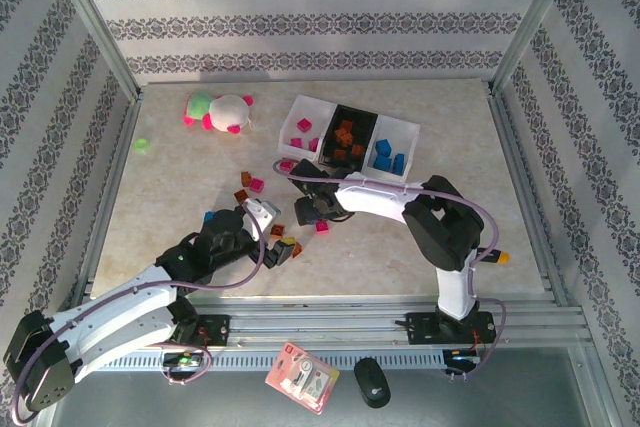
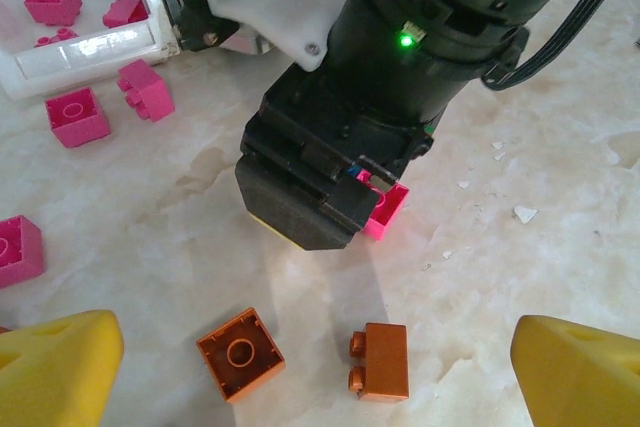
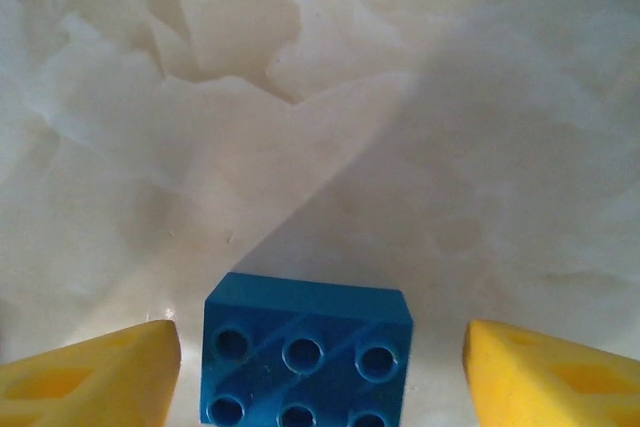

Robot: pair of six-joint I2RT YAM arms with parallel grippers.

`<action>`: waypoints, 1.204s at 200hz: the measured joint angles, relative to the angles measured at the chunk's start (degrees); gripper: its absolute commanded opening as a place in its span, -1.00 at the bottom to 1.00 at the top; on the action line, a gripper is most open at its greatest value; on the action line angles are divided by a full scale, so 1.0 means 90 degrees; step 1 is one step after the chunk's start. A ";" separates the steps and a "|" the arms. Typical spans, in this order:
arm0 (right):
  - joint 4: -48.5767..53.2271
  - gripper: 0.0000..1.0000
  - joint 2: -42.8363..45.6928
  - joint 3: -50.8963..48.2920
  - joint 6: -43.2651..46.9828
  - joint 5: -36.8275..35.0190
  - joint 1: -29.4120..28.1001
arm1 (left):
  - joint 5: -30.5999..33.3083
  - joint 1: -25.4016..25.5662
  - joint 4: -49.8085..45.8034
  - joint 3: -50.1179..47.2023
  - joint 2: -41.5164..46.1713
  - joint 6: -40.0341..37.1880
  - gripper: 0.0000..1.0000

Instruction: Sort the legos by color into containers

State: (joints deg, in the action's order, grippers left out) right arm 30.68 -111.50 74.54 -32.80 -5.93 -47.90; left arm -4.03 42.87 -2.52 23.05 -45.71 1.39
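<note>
Here, blue lego point(image 3: 305, 352) inside wide-spread right gripper point(image 3: 323, 335), gap at each edge.

Your right arm point(image 2: 420, 57) stands before the left gripper point(image 2: 320, 372); two orange bricks point(image 2: 240, 352) lie between its fingers. Beyond the blue brick point(image 3: 305, 347), tabletop point(image 3: 350, 97) lies open.

Glossy hard-plastic legos point(image 2: 239, 352) on a smooth marble-look table point(image 2: 560, 147); fluffy cloth plush toy point(image 1: 225, 112).
</note>
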 measured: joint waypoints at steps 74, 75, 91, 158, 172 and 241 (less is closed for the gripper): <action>0.0080 -0.21 -0.0100 0.0075 -0.0007 0.0141 0.0000 | -0.0121 0.0024 0.0163 -0.0095 -0.0032 -0.0109 0.98; 0.0085 -0.21 -0.0097 0.0075 0.0000 0.0143 0.0000 | -0.0121 0.0024 0.0168 -0.0097 -0.0034 -0.0109 0.98; 0.0097 -0.21 0.0024 0.0073 0.0000 0.0100 0.0007 | -0.0177 0.0024 0.0211 -0.0107 -0.0100 -0.0112 0.98; -0.0078 -0.21 0.1474 0.0007 0.0262 -0.0617 0.0549 | -0.0401 0.0024 0.1129 -0.0160 -0.0913 -0.0114 0.98; -0.0126 -0.20 0.1688 -0.0022 0.0347 -0.0784 0.0852 | -0.0466 0.0024 0.1438 -0.0155 -0.1307 -0.0117 0.98; -0.0631 -0.17 0.1603 -0.0180 0.0818 -0.0804 0.2713 | -0.0770 0.0024 0.2662 0.0078 -0.2708 -0.0160 0.98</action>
State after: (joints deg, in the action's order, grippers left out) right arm 24.99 -97.08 72.93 -25.43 -13.17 -23.49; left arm -10.96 43.09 21.43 23.75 -70.08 -0.05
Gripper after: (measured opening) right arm 0.416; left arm 0.992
